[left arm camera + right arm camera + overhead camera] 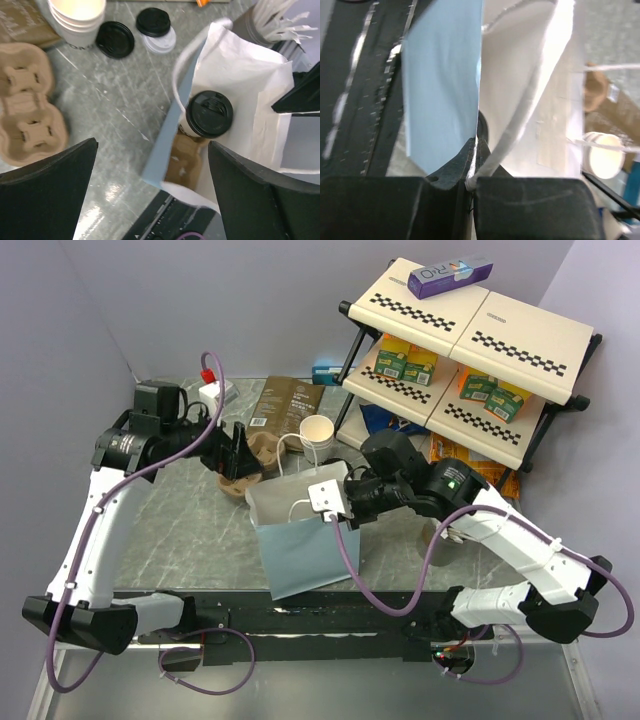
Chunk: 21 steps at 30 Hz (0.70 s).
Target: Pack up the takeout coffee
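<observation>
The takeout coffee (209,114), a white paper cup under a black lid, stands inside the light-blue paper bag (172,135) on a brown pulp carrier (184,161) at the bag's bottom. My left gripper (150,195) is open above the bag's left edge, apart from the cup, with nothing between its fingers (50,192). In the top view the left gripper (240,453) hangs just left of the bag (305,550). My right gripper (475,150) is shut on the bag's rim (442,75) beside the white rope handle (520,125); it (338,502) holds the bag's right side.
A second pulp carrier (27,115) lies left of the bag. Behind it stand stacked white cups (77,15) and loose black lids (115,39). A dark coffee pouch (285,400) lies at the back. A checkered shelf (470,330) with boxes fills the right.
</observation>
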Each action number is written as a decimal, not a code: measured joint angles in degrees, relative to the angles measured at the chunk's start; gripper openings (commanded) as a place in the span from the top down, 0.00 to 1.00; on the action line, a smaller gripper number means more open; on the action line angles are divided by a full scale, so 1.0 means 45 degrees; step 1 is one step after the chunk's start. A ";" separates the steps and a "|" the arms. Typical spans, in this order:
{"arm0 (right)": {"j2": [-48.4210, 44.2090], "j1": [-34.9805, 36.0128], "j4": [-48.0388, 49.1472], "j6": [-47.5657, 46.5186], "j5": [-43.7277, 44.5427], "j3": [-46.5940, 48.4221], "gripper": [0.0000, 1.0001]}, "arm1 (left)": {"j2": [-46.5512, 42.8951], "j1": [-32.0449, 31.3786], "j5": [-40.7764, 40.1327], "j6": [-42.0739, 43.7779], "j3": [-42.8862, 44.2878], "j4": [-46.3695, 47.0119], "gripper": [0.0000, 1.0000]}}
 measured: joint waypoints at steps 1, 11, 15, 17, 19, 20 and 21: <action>-0.0044 0.0005 0.0194 0.0010 0.0121 -0.0024 1.00 | 0.0053 0.0015 -0.0078 0.0053 0.0112 0.0019 0.02; -0.0155 0.0024 0.1855 0.0102 0.1103 -0.0675 1.00 | 0.0306 0.0257 -0.0733 0.0321 0.0797 0.0253 0.01; -0.0272 0.0087 0.2331 0.0053 0.1292 -0.1443 1.00 | 0.0301 0.0374 -0.0933 0.0413 0.0797 0.0437 0.00; -0.0437 0.0136 0.2594 -0.0010 0.1350 -0.2079 0.83 | 0.0287 0.0423 -0.0971 0.0500 0.0797 0.0491 0.01; -0.0607 0.0233 0.2720 -0.0097 0.1345 -0.2560 0.63 | 0.0243 0.0452 -0.0976 0.0549 0.0797 0.0510 0.01; -0.0656 0.0277 0.2725 -0.0126 0.1350 -0.2613 0.60 | 0.0199 0.0466 -0.0976 0.0563 0.0797 0.0510 0.00; -0.0680 0.0296 0.2691 -0.0068 0.1345 -0.2618 0.55 | 0.0155 0.0476 -0.0971 0.0578 0.0797 0.0515 0.01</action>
